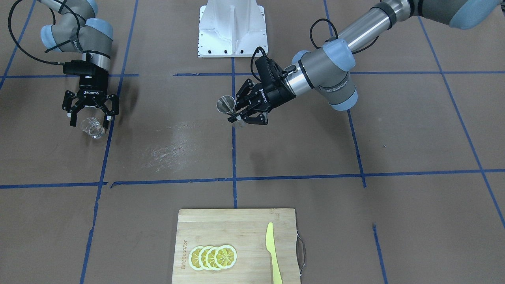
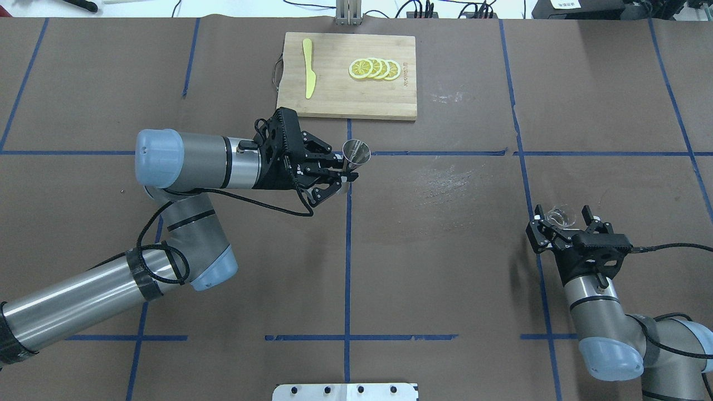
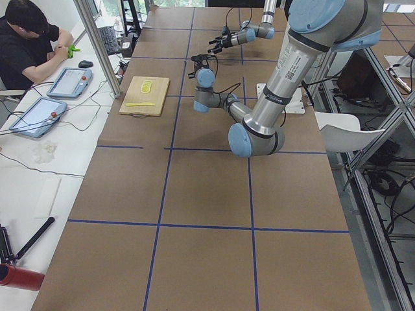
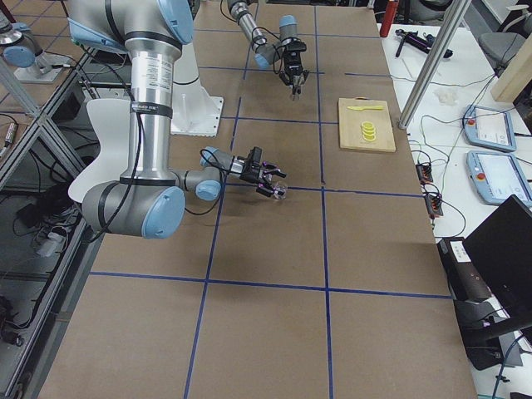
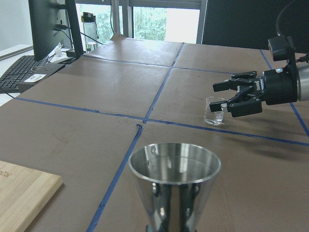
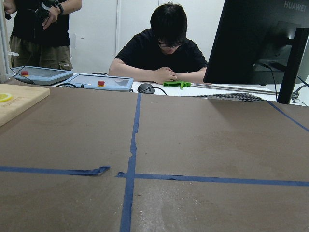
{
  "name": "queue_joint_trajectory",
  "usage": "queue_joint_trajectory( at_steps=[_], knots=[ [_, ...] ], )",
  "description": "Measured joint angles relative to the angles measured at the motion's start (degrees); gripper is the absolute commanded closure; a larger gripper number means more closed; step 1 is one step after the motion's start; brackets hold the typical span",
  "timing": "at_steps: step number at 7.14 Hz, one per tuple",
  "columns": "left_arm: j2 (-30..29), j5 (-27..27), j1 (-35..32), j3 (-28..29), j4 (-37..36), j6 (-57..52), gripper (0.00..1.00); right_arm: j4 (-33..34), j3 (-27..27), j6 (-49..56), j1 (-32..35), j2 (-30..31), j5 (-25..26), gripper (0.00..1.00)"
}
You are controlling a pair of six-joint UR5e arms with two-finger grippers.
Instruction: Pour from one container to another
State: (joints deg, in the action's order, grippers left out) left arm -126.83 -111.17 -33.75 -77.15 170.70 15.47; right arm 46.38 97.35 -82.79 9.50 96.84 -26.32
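Note:
The steel jigger [image 1: 226, 105] is held upright above the table's middle, and my left gripper [image 1: 241, 115] is shut on its narrow waist. From overhead the jigger [image 2: 356, 151] sits just beyond that gripper [image 2: 344, 174]; its open upper cone [image 5: 175, 164] fills the bottom of the left wrist view. The clear glass cup [image 1: 93, 128] stands on the table far to the robot's right. My right gripper [image 1: 91, 117] hovers at it, open, fingers spread to either side of the cup [image 2: 557, 212]. In the left wrist view the cup [image 5: 213, 113] sits by the right gripper [image 5: 223, 96]. The right wrist view shows neither.
A wooden cutting board [image 1: 244, 225] lies at the operators' side of the table with lemon slices [image 1: 213, 257] and a yellow knife [image 1: 273, 252] on it. The white robot mount [image 1: 232, 29] stands at the robot's edge. Blue tape lines cross the brown table.

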Motion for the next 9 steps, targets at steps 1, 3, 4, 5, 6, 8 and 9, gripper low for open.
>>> queue_joint_trajectory(
  at_steps=[1, 3, 4, 5, 6, 8, 9],
  knots=[
    [0.0, 0.0, 0.0, 0.0, 0.0, 0.0, 1.0, 0.0, -1.1, 0.0, 0.0, -0.3, 0.1, 0.0],
    [0.0, 0.0, 0.0, -0.3, 0.1, 0.4, 1.0, 0.0, -2.5, -0.1, -0.1, -0.4, 0.1, 0.0],
    [0.0, 0.0, 0.0, -0.4, 0.1, 0.6, 1.0, 0.0, -3.1, -0.2, -0.2, -0.4, 0.1, 0.05],
    [0.0, 0.0, 0.0, -0.5, 0.1, 0.7, 1.0, 0.0, -3.4, -0.2, -0.3, -0.5, 0.1, 0.1],
    [0.0, 0.0, 0.0, -0.7, 0.1, 0.8, 1.0, 0.0, -3.6, -0.3, -0.4, -0.6, 0.1, 0.1],
    [0.3, 0.0, 0.0, -0.8, 0.1, 0.8, 1.0, 0.0, -3.8, -0.3, -0.5, -0.8, 0.1, 0.1],
    [0.3, 0.0, 0.0, -0.8, 0.1, 0.9, 1.0, -0.1, -4.0, -0.3, -0.7, -0.8, 0.1, 0.1]
  ],
)
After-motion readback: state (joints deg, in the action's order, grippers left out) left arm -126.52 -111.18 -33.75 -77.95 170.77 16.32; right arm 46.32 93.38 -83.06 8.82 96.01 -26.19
